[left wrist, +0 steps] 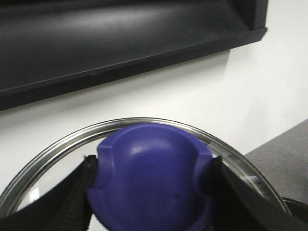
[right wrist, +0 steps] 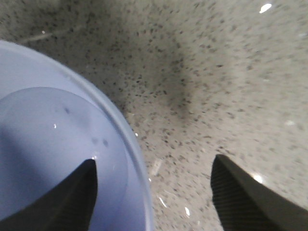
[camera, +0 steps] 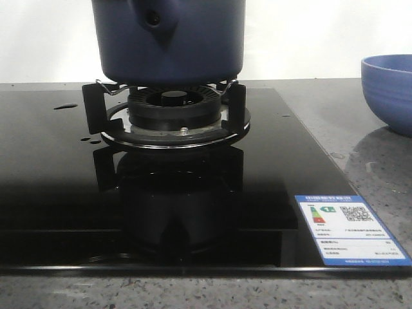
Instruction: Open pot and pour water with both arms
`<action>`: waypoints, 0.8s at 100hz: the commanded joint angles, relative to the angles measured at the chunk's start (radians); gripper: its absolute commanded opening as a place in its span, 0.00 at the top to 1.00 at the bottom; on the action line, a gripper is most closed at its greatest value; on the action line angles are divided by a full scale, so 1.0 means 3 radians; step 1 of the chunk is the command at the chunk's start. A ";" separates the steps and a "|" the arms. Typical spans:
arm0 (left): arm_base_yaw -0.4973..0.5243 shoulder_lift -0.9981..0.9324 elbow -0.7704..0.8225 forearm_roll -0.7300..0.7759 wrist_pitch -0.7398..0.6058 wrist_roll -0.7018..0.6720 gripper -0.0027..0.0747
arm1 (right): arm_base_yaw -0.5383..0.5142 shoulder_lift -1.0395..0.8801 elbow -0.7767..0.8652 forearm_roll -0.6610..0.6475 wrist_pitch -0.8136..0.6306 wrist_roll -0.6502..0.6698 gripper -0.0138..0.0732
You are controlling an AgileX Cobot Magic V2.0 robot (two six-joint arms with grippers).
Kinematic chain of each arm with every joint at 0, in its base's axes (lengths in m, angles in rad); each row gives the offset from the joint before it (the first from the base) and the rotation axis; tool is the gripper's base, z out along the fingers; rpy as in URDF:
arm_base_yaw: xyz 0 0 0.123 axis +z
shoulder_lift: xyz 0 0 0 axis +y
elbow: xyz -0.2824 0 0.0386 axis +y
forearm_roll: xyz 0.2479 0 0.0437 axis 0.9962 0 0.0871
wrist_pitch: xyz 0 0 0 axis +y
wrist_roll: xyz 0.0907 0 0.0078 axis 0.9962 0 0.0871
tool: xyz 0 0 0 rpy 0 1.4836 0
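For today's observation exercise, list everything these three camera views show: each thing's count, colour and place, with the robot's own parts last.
pot: one, navy, on the burner stand.
burner: one, black, middle of hob.
hob: one, glossy black, on the countertop.
water drops: a few, clear, hob's left side.
energy label: one, blue-white, hob's front right corner.
bowl: one, light blue, right on countertop.
countertop: one, speckled grey.
lid: one, glass, steel-rimmed, purple-blue knob.
left gripper: shut on the knob.
right gripper: open over the bowl's rim.

The pot (camera: 168,38) sat on the burner grate (camera: 165,103) of the cooktop (camera: 58,193); the bowl (camera: 388,90) stood well to its right (on the counter (camera: 380,174)).
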 commanded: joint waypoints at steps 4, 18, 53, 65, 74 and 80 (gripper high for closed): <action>0.0011 -0.0120 -0.0117 -0.0169 -0.0190 -0.0034 0.56 | -0.0025 -0.0011 -0.0110 0.0103 -0.0068 -0.0062 0.43; 0.0011 -0.0075 -0.0110 -0.0160 -0.0227 -0.0034 0.56 | -0.0025 0.0022 -0.0110 0.0103 -0.0063 -0.0068 0.71; 0.0011 0.0039 -0.0095 -0.0144 -0.0357 -0.0034 0.56 | -0.0001 -0.0061 -0.0672 0.0447 0.0264 -0.0261 0.91; 0.0013 0.0039 -0.0081 -0.0085 -0.0457 -0.0034 0.56 | 0.0121 -0.0054 -0.1029 0.0570 0.0410 -0.0268 0.90; 0.0013 0.0039 -0.0081 -0.0085 -0.0516 -0.0034 0.56 | 0.0247 -0.0042 -0.1316 0.0614 0.0457 -0.0268 0.90; 0.0013 0.0039 -0.0073 -0.0085 -0.0532 -0.0034 0.56 | 0.0370 -0.0036 -0.1472 0.0622 0.0496 -0.0268 0.90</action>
